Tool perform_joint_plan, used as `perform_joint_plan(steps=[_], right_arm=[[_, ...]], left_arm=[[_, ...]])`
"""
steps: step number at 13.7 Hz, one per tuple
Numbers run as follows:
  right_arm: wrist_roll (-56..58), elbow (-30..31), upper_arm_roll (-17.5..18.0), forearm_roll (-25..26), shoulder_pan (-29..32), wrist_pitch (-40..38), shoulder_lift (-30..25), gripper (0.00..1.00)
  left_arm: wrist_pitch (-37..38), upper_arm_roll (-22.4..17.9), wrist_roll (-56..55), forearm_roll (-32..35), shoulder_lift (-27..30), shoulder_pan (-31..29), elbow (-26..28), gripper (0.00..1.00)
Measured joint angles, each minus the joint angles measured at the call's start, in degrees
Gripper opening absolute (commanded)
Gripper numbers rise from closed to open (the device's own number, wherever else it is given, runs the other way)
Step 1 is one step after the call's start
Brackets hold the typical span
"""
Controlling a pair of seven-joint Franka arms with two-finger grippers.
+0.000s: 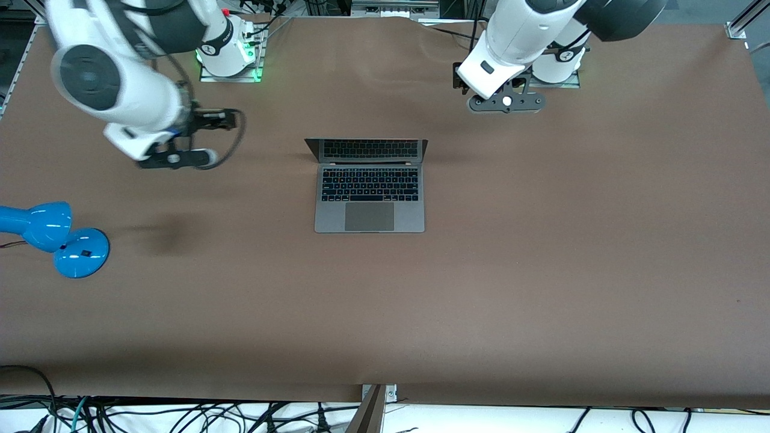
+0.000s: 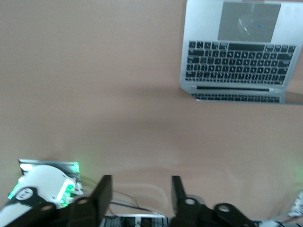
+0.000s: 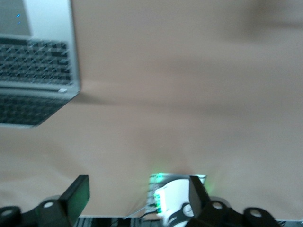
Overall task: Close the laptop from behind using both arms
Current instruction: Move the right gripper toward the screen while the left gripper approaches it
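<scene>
The space-grey laptop [image 1: 369,207] stands open in the middle of the table, its screen [image 1: 367,150] upright and facing the front camera. My right gripper [image 1: 174,158] is up in the air over bare table toward the right arm's end, apart from the laptop. In the right wrist view the gripper [image 3: 138,194] is open and empty, with the laptop [image 3: 38,61] off to one side. My left gripper [image 1: 507,103] hangs over the table near the left arm's base. It is open and empty in the left wrist view [image 2: 139,191], which also shows the laptop [image 2: 236,52].
A blue desk lamp [image 1: 54,237] lies at the right arm's end of the table, nearer the front camera than the right gripper. The arm bases [image 1: 228,54] stand along the table's edge with cables. A brown cloth [image 1: 541,270] covers the table.
</scene>
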State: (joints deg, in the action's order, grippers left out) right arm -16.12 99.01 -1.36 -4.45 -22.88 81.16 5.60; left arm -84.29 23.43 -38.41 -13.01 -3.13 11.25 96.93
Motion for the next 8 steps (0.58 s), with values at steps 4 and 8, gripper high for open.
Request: perform_joint_plan(steps=[4, 8], right_arm=[[-5.2, 2.0, 4.6, -4.0, -0.5, -0.4, 0.0, 0.00], [-12.9, 3.6, 9.8, -6.4, -0.6, 1.7, 0.9, 0.00]], left_arm=[[0.0, 0.1, -0.1, -3.5, -4.7, 0.0, 0.5, 0.00], [0.2, 2.2, -0.2, -3.8, -9.3, 0.4, 0.5, 0.00]])
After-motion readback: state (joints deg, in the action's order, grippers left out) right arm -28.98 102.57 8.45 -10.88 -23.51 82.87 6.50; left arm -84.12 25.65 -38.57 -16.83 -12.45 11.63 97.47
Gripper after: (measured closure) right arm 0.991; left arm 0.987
